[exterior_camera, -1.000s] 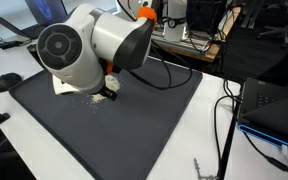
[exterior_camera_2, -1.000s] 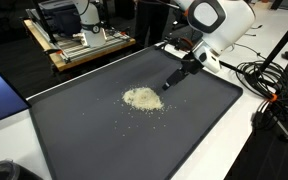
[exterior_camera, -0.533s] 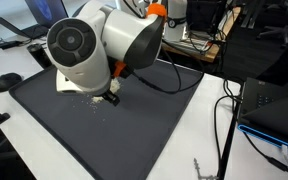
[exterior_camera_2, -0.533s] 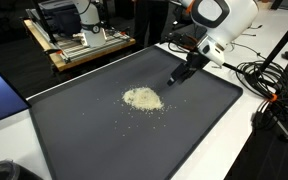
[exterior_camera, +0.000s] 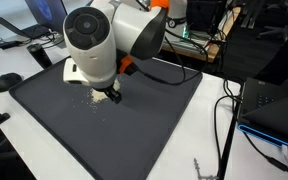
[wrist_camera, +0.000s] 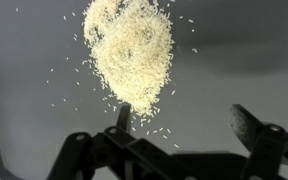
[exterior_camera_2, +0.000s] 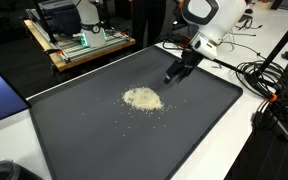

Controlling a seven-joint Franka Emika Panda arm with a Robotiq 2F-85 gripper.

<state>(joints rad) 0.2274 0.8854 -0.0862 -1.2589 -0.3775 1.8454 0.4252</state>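
Near the middle of the dark mat lies the pile of rice, a low, pale heap with loose grains scattered round its edge. On my wrist feed the pile of rice fills the upper centre, and stray grains trail down toward the claw.

My gripper is released: its two fingers stand wide apart with nothing between them. It hangs low over the mat just beside the heap, toward the mat's far edge as an exterior view shows it, apart from the main mound. One fingertip sits at the thin fringe of scattered grains; whether it touches the mat I cannot tell. From the opposite side the arm's big white body covers only part of the heap, and I see the gripper and a clear patch of rice around it.

Beyond that, the mat rests on a white table. Black cables lie on the table past the mat's corner, and a wooden cart with equipment stands behind.
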